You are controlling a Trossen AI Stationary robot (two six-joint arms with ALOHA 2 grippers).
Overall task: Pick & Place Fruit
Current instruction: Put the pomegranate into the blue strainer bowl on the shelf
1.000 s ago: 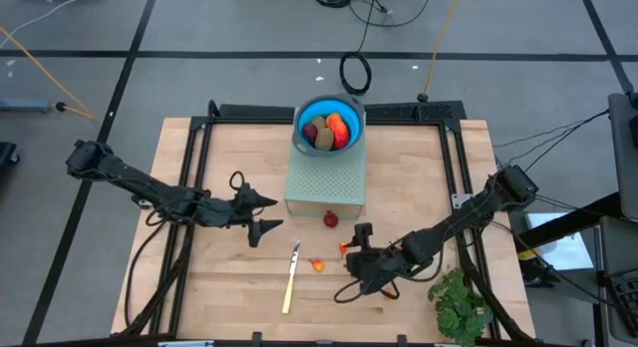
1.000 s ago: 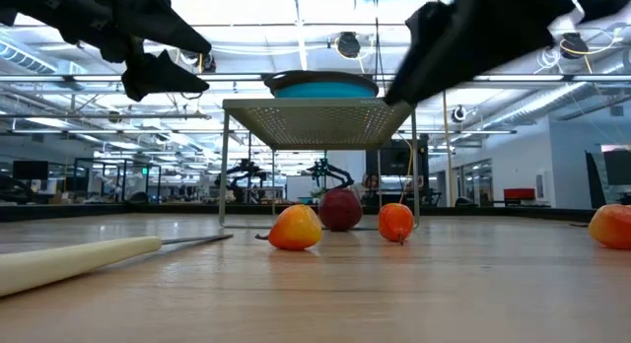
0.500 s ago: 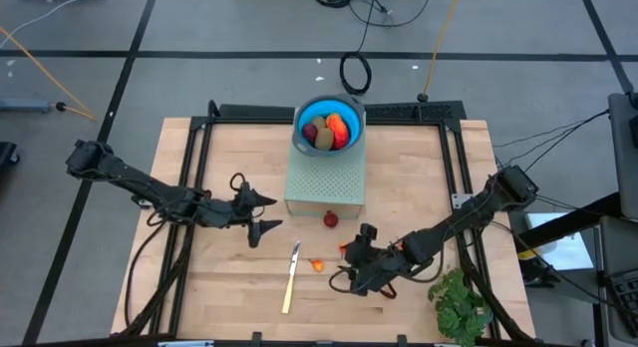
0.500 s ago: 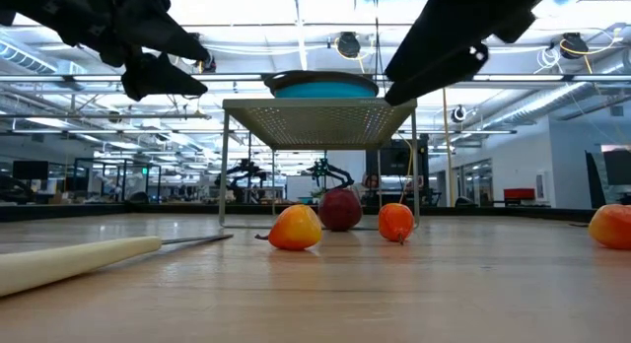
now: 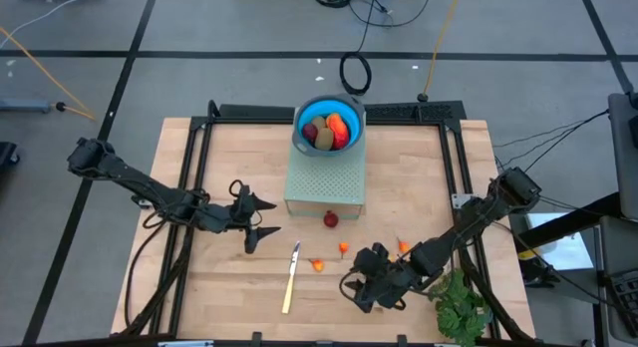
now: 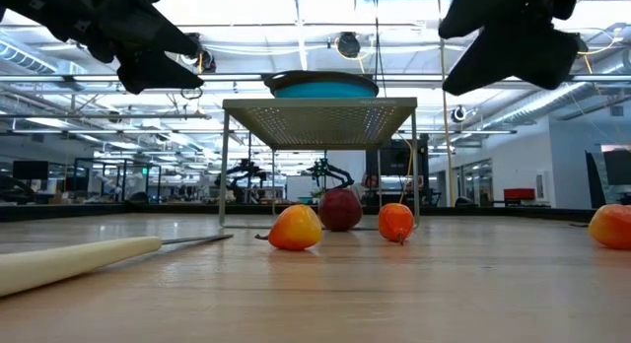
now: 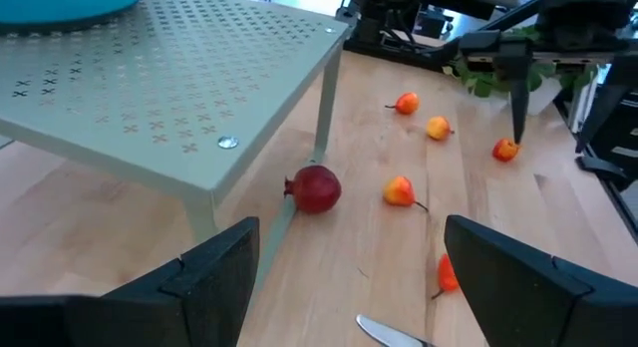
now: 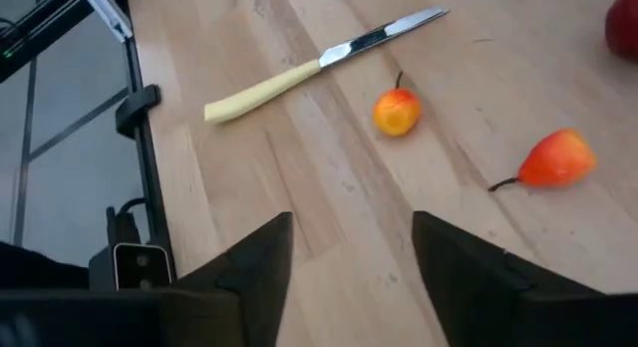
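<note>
Right hand (image 5: 361,287) open, empty, hovering over bench (image 5: 419,187) near small orange fruit (image 8: 397,113), lining up pick. Left hand (image 5: 257,220) open, waiting.

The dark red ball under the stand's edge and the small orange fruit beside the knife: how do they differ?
The dark red ball is larger and deep red; the small orange fruit is smaller and orange-yellow. The ball lies at the metal stand; the orange fruit lies on open wood beside the knife. Both rest on the table, outside the blue bowl, and neither is held.
</note>
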